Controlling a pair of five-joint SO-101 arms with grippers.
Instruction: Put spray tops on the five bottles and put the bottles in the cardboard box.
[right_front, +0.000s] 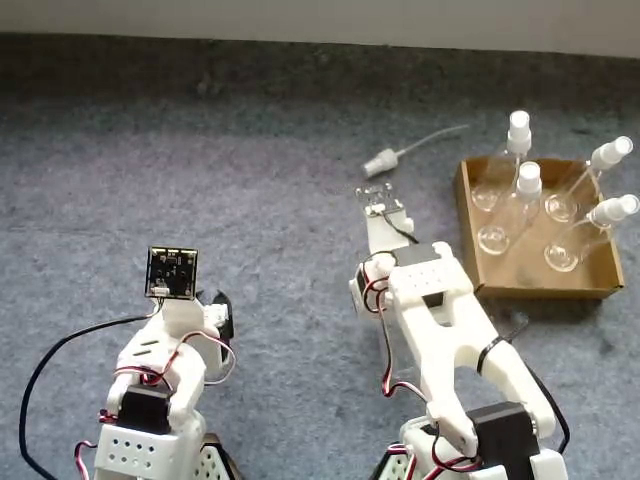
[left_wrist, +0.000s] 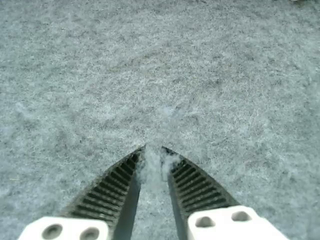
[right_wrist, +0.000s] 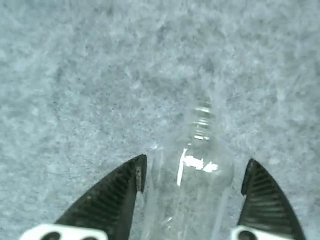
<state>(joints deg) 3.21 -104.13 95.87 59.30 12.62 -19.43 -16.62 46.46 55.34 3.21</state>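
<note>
Cardboard box (right_front: 540, 282) holds four capped bottles (right_front: 520, 195) — the fifth bottle (right_wrist: 200, 150) lies uncapped between the right gripper's (right_wrist: 194, 170) wide jaws, its spray top (right_front: 383, 162) loose nearby on the carpet (right_front: 200, 180); left gripper (left_wrist: 153, 150) nearly closed, empty.

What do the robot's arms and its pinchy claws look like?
Both the left arm and the right arm are chunky white plastic with black motor blocks and thin red, black and white wires. The left one carries a square black circuit board and a long black cable. The left gripper and right gripper each have two black, ridged, pointed fingers on white mounts.
</note>
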